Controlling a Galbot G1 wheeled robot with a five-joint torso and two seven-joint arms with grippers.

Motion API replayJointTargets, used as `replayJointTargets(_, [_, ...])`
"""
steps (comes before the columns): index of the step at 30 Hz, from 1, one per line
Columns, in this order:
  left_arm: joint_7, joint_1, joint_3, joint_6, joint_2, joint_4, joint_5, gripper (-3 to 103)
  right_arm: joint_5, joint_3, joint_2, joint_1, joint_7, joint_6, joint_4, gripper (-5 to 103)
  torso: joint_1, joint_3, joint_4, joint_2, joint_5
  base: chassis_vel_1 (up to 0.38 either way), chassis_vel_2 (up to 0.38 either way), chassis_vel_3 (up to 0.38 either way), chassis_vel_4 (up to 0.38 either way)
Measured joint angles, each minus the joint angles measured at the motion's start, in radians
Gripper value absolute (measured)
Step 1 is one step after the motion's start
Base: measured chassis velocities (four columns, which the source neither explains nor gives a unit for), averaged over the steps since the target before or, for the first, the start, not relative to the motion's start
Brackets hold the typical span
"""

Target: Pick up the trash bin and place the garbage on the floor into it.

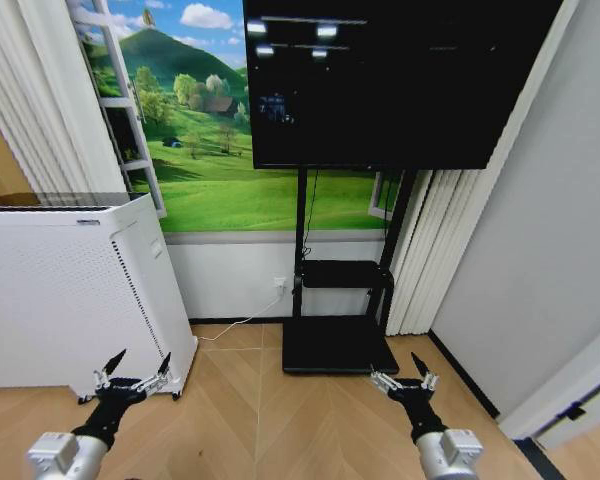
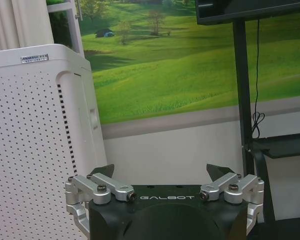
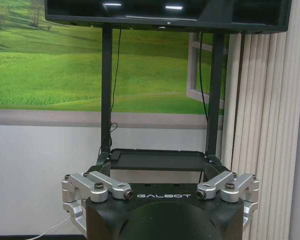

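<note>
A: ok so where's the trash bin? We can't spot it or the garbage in any of our views right now, just bare wood floor (image 1: 250, 420) ahead of both sets of fingers.

B: yep. We've got the left gripper (image 1: 135, 372) held out front, fingers spread wide, nothing between them. Just beyond its fingertips sits the big white perforated appliance (image 1: 70, 290), standing on the floor. From the left wrist view the left gripper (image 2: 161, 171) has the appliance (image 2: 35, 150) off to one side of the fingers.

A: and the right gripper (image 1: 404, 374)? Same deal, fingers wide apart, holding nothing, well above the floor.

B: straight past its fingertips we see the black TV stand (image 1: 338, 345) with its flat base on the floor, and the dark screen (image 1: 390, 80) up above. In the right wrist view the right gripper (image 3: 160, 175) points at the stand's shelf (image 3: 157, 159), with white curtains (image 3: 260, 125) off to one side of the fingers.

A: and the green hills mural (image 1: 210, 150) on the wall behind all of it.
</note>
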Motion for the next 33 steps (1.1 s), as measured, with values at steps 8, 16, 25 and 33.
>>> replayJointTargets(8, [0.0,0.0,0.0,0.0,0.0,0.0,0.0,100,0.0,0.0,0.0,0.0,0.0,0.0,0.0,100,0.015,0.021,0.0,0.036,0.0,0.0,0.0,0.0,0.0])
replayJointTargets(16, [0.0,0.0,0.0,0.0,0.0,0.0,0.0,100,0.0,0.0,0.0,0.0,0.0,0.0,0.0,100,0.017,0.024,0.0,0.041,0.0,0.0,0.0,0.0,0.0])
replayJointTargets(25, [0.0,0.0,0.0,0.0,0.0,0.0,0.0,100,0.0,0.0,0.0,0.0,0.0,0.0,0.0,100,0.016,0.022,0.0,0.037,0.0,0.0,0.0,0.0,0.0])
replayJointTargets(33, [0.0,0.0,0.0,0.0,0.0,0.0,0.0,100,0.0,0.0,0.0,0.0,0.0,0.0,0.0,100,0.014,0.02,-0.0001,0.034,0.0002,0.057,-0.059,-0.052,0.066])
